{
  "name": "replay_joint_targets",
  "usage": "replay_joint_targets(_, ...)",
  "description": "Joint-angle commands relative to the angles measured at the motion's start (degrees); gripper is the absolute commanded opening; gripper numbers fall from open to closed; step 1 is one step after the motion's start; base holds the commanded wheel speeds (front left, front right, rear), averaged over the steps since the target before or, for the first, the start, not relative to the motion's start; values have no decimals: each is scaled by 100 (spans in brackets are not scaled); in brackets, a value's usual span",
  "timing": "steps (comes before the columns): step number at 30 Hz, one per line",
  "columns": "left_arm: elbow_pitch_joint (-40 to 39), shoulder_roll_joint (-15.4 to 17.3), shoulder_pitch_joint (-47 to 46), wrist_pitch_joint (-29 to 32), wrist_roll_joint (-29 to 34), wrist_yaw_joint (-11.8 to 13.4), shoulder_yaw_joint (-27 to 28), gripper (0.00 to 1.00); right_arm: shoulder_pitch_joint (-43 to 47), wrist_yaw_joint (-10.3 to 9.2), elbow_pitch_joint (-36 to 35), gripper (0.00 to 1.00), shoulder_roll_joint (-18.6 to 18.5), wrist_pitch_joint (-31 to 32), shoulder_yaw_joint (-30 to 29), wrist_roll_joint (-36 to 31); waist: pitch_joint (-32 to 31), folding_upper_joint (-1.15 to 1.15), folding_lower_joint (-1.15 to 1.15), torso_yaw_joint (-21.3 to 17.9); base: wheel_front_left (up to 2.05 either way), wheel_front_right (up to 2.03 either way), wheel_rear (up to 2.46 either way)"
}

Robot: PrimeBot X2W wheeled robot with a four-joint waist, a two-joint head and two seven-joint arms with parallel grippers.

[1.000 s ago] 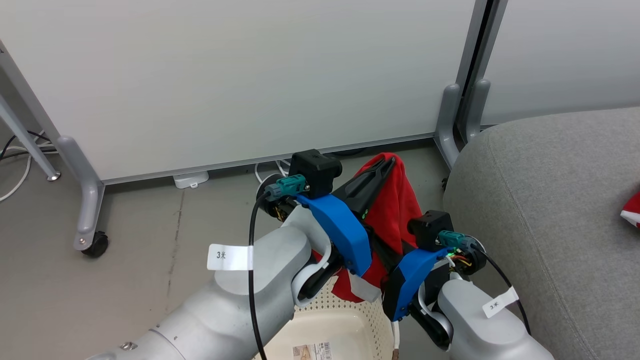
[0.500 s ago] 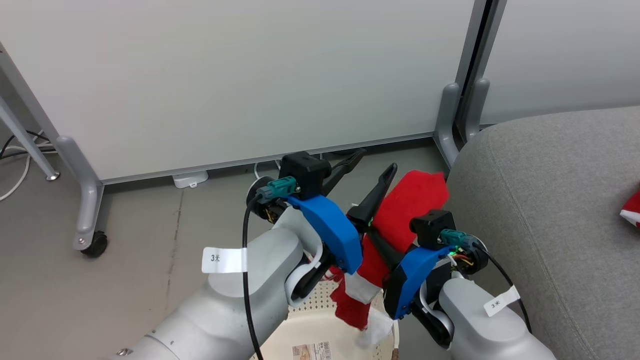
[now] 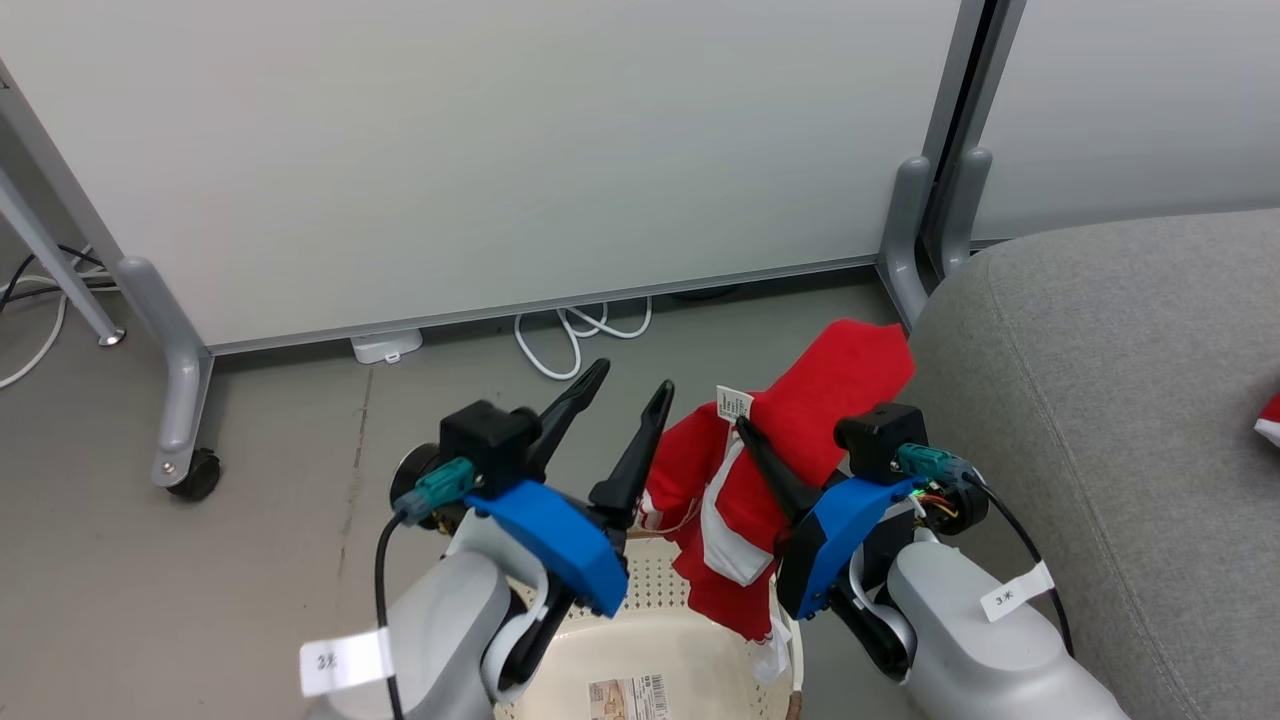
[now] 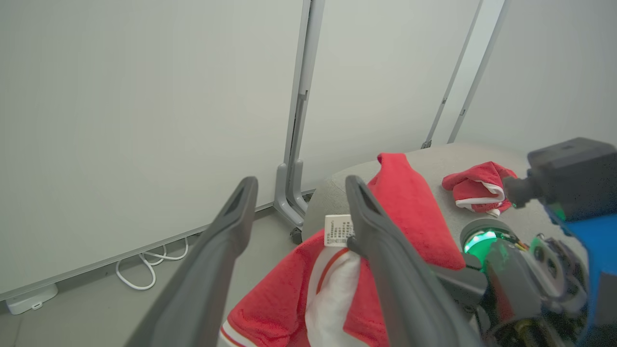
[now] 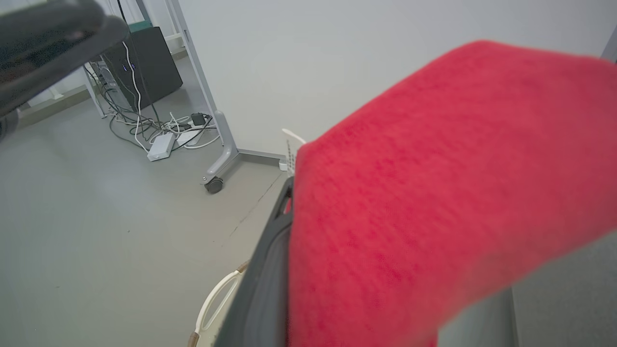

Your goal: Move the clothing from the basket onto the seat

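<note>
A red garment (image 3: 810, 400) with white trim and a white label hangs crumpled from the closed right tool (image 3: 745, 432). Its lower end dangles at the rim of the cream perforated basket (image 3: 655, 585) at 6 o'clock. The grey sofa (image 3: 1100, 400) stands at 3 o'clock, and a second red garment (image 4: 475, 188) lies bunched on it.

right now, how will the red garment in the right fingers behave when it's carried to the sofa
Probably floppy: the red garment folds over the right fingers and hangs loose above the basket. Likely light, since one pinch carries it. Its dangling hem may drag on the sofa edge.
</note>
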Motion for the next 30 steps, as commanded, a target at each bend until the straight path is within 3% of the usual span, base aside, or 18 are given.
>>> replay_joint_targets(1, -213, 88, 383, -27, 296, 1, 324, 100, -22, 1, -53, 0, -23, -49, -51, -44, 14, 0, 0, 2, 0, 0, 0)
replay_joint_targets(12, -974, 23, 1710, -27, 1628, -3, 1594, 100, 121, 1, -209, 0, -92, -52, -416, -184, 129, 0, 0, 117, 0, 0, 0)
replay_joint_targets(18, -1213, 24, 2117, -27, 1871, -5, 1919, 100, 229, 1, -281, 0, -75, -53, -536, -269, 94, 0, 0, 117, 0, 0, 0)
replay_joint_targets(30, -1272, -22, 2308, -27, 1961, -6, 2064, 100, 344, 1, -373, 0, -65, -50, -716, -362, 54, 0, 0, -47, 0, 0, 0)
